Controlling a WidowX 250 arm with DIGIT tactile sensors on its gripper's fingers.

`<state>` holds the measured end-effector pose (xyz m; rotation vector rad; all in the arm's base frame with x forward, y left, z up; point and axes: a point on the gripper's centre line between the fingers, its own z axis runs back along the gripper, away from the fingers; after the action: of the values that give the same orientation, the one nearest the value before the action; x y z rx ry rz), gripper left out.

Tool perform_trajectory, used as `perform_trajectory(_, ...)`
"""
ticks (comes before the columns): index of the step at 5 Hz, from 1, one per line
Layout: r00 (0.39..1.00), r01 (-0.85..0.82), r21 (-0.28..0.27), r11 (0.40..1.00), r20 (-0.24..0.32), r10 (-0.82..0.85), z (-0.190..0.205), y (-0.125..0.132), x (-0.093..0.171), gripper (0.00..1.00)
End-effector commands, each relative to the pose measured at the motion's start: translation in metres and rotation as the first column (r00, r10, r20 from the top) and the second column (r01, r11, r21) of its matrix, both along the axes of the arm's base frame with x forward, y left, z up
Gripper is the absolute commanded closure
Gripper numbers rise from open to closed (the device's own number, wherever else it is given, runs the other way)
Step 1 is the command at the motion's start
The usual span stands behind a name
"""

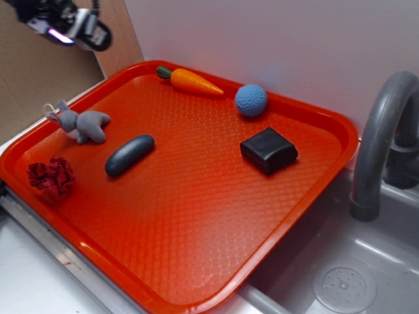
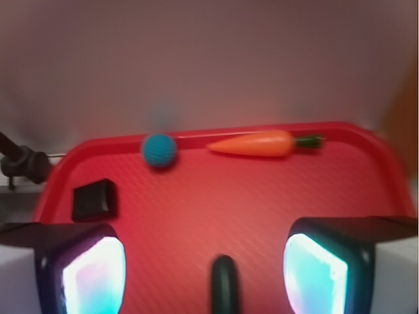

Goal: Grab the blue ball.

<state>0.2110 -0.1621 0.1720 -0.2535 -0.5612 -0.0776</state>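
The blue ball [image 1: 251, 100] is a small light-blue dimpled sphere at the far edge of the orange tray [image 1: 196, 242], next to the carrot's tip. In the wrist view it [image 2: 159, 150] sits at the tray's far rim, left of centre. My gripper [image 1: 69, 27] hangs high at the top left, off the tray's far left corner, well away from the ball. In the wrist view the gripper [image 2: 204, 275] is open and empty, its two lit pads [image 2: 95, 278] wide apart above the tray.
An orange carrot [image 1: 193, 80], a black block [image 1: 268, 150], a dark grey-blue oblong pebble [image 1: 129, 155], a grey toy rabbit [image 1: 82, 122] and a dark red scrunchie [image 1: 51, 178] lie on the tray. A grey tap [image 1: 383, 137] and sink [image 1: 340, 281] are at the right.
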Motion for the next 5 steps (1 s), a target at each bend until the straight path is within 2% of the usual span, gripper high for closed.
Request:
perform_trajectory(1,0.998,0.066,-0.107,0.992,0.024,-0.064,-0.024,-0.047,0.084,0.00)
perform_trajectory(3,0.982,0.179,-0.095,0.979,-0.041,-0.184,-0.067,-0.075,0.133,0.00)
perform_trajectory(5,0.955,0.268,-0.031,0.963,-0.122,-0.270,-0.097,-0.094,0.121,0.00)
